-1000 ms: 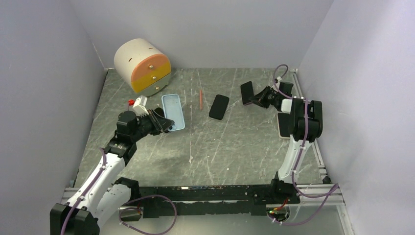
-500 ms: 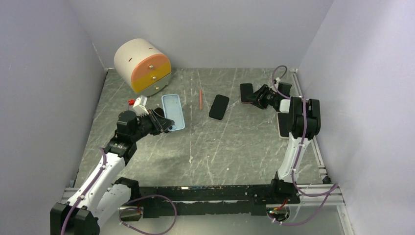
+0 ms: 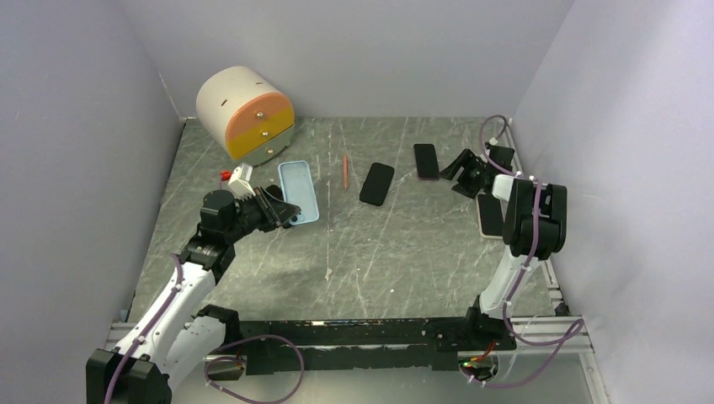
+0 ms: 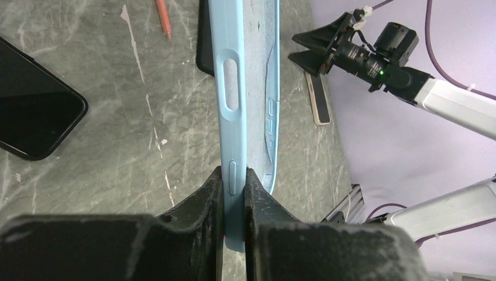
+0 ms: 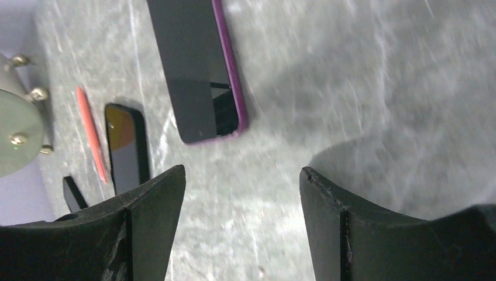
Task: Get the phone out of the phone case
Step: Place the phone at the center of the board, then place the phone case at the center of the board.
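The light blue phone case [image 3: 299,189] is empty, its hollow side up, at the table's left. My left gripper [image 3: 282,215] is shut on its near end; in the left wrist view the fingers pinch the case's side wall [image 4: 234,76] at the gripper [image 4: 234,172]. The phone [image 3: 425,161], dark with a purple rim, lies flat on the table at the back right, screen up [image 5: 196,70]. My right gripper [image 3: 459,172] stands open just right of it, apart from it, nothing between its fingers [image 5: 243,170].
A black phone [image 3: 376,183] and a red pen [image 3: 345,171] lie between the case and the purple-rimmed phone. A round cream and orange drawer unit [image 3: 247,114] stands at the back left. A beige phone [image 3: 488,215] lies by the right arm.
My right gripper has opened and let go of the purple-rimmed phone, which now lies flat on the table. That gripper drew back to the right. The left gripper has not moved.
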Robot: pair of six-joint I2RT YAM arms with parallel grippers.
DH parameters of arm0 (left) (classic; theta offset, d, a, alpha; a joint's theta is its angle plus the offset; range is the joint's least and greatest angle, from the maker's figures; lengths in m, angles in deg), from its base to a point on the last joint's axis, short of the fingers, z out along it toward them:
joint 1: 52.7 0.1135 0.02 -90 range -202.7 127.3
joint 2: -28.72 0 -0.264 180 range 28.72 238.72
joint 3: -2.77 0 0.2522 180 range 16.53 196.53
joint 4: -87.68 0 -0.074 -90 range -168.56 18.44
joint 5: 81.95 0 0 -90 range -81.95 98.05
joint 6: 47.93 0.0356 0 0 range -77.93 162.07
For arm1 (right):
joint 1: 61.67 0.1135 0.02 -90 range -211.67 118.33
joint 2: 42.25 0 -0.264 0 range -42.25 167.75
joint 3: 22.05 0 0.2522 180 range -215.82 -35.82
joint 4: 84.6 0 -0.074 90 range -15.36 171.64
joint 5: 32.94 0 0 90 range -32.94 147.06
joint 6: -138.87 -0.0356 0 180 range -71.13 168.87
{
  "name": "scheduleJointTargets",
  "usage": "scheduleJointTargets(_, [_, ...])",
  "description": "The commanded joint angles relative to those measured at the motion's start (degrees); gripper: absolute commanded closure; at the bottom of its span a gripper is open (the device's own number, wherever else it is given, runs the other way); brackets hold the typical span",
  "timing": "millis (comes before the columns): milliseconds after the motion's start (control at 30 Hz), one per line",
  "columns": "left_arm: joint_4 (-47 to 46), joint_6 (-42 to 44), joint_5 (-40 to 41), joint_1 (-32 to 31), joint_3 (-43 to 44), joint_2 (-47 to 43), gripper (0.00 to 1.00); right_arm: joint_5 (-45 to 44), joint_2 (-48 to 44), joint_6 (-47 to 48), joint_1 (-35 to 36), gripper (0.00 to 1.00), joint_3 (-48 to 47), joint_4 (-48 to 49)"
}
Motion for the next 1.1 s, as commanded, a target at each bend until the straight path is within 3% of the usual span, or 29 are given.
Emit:
scheduleJointTargets(0, [-3.9,-1.2,-1.9,0.3,2.7,-0.1,0.98,-5.7,-7.7,1.7,0.6,0.26,4.8,-3.9])
scheduleJointTargets(233, [-4.9,-1.8,-3.3,0.2,3.7,2.3,0.97,-8.3,-20.5,0.5,9.8,0.28,11.4,-6.1])
scheduleJointTargets(533, [-6.6,-2.5,-5.1,0.1,4.1,4.9,0.98,-14.9,-34.3,-6.7,30.5,0.31,13.8,-5.6])
scheduleJointTargets(800, [-7.9,-2.8,-6.2,-0.4,4.4,6.3,0.98,-22.0,-35.2,-11.7,46.3,0.34,6.7,-8.8])
scheduleJointTargets(1067, [-8.6,-2.2,-7.1,-1.1,5.1,7.3,0.97,-21.0,-31.6,-12.8,52.2,0.4,1.6,-8.3])
